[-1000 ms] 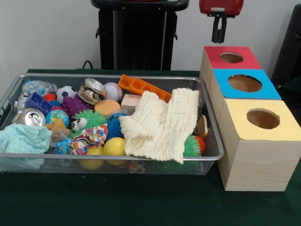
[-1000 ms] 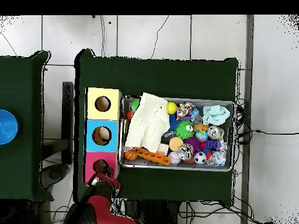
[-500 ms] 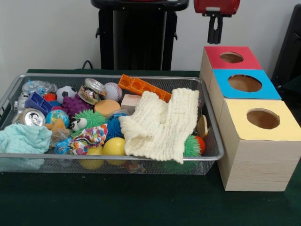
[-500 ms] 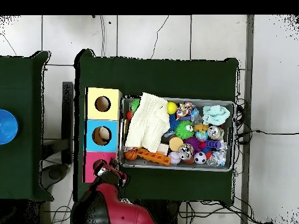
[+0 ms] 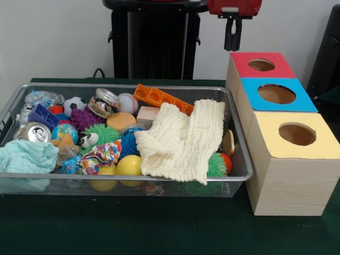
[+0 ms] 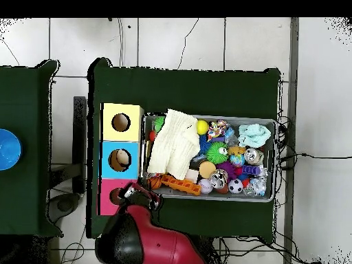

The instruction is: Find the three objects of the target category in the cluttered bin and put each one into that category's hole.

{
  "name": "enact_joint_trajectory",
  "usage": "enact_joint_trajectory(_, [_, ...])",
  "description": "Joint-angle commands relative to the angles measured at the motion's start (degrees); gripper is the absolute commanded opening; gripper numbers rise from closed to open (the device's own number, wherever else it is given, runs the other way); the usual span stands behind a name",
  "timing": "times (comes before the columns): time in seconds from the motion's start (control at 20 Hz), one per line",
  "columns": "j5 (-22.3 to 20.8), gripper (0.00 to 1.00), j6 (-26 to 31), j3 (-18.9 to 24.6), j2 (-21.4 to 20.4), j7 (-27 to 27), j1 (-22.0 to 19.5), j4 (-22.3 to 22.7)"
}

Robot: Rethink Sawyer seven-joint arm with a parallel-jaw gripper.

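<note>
The wire bin (image 5: 16,100) (image 6: 275,159) holds mixed clutter. A cream knitted cloth (image 5: 183,139) (image 6: 170,144) covers its right part in the front view. Among the clutter are a baseball (image 5: 128,103), a soccer ball (image 5: 74,105), a yellow ball (image 5: 129,165), a green spiky ball (image 5: 102,133), a crushed can (image 5: 35,132) and an orange block (image 5: 159,98). Beside the bin stand three boxes with holes: red (image 5: 261,65), blue (image 5: 276,94), yellow (image 5: 297,134). My gripper (image 5: 232,42) (image 6: 141,196) hangs high over the gap between the bin and the red box, shut and holding nothing.
A teal cloth (image 5: 24,156) lies in the bin's near left corner in the front view. The green tablecloth (image 5: 159,223) runs along the front. In the overhead view a second green table with a blue bowl (image 6: 7,149) stands at the left.
My gripper has moved from above the red box towards the bin's corner, leftward in the front view. Nothing in the bin has shifted.
</note>
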Motion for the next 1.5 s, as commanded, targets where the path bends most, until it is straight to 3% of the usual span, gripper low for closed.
enact_joint_trajectory(0.05, [-5.14, 0.0, 8.48, 5.37, 1.33, -1.4, -4.01, -9.03])
enact_joint_trajectory(0.75, [-10.74, 0.0, 17.54, 8.42, 3.67, -4.11, -9.02, -16.61])
enact_joint_trajectory(1.15, [-15.41, 0.0, 19.19, 12.39, 5.54, -6.58, -13.82, -19.25])
enact_joint_trajectory(1.2, [-16.97, 1.0, 19.76, 12.93, 5.79, -6.49, -14.5, -20.0])
enact_joint_trajectory(1.5, [-21.4, 1.0, 16.4, 17.17, 7.27, -8.19, -20.55, -18.73])
